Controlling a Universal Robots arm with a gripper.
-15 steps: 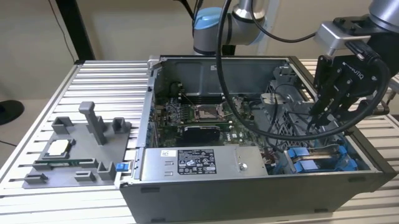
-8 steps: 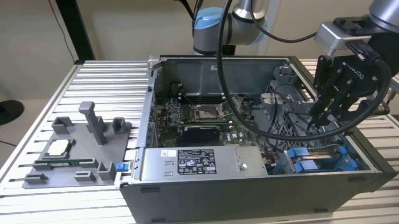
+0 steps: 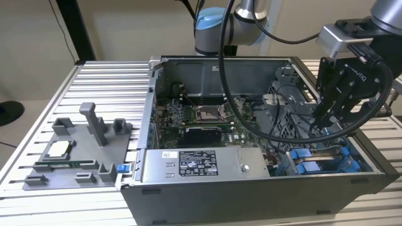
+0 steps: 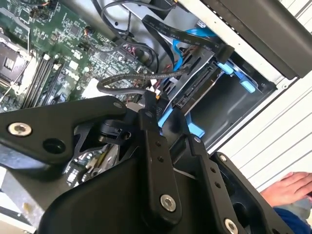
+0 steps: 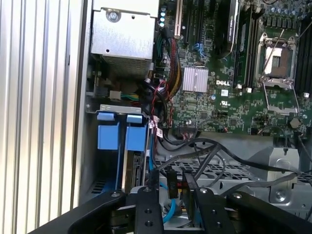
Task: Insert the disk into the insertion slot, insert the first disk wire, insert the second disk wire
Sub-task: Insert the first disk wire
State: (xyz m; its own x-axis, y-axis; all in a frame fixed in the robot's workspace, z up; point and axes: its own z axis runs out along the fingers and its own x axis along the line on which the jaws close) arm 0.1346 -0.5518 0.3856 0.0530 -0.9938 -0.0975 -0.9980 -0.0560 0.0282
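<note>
– Fingers (image 4: 152, 136) first: how do they stand?

– Narrow. In both wrist views they are drawn close, and a black connector on a disk wire (image 5: 171, 183) sits between the tips. I read that as a grip on the connector, though the tips themselves are partly hidden.

– And the disk?

– The disk (image 4: 197, 92) sits edge-on inside the insertion slot (image 3: 301, 162), with its blue carrier tabs at the mouth. So I judge the first step done and a wire step in hand. I can't say which of the two wires this is.

– Where is the gripper in the exterior view?

– It hangs over the case corner on the exterior view's right, pointing down at the blue rails.

– What does the next move call for?

– By my reckoning, the connector must be squared to the port on the disk's edge, then pressed in straight and gently. The port is not clearly visible, so alignment is the hard part.

– What is in the way?

– Loose black cables (image 4: 126, 80) loop between the motherboard (image 3: 207, 117) and the bay, near the tips. The arm's own thick cable (image 3: 276, 136) drapes across the open case. The power-supply box (image 3: 195, 164) stands just beside the slot.

– Anything else?

– A person's hand (image 4: 290, 187) rests outside the case wall. A grey fixture tray (image 3: 75, 146) lies well apart on the slatted counter (image 3: 107, 84).
</note>
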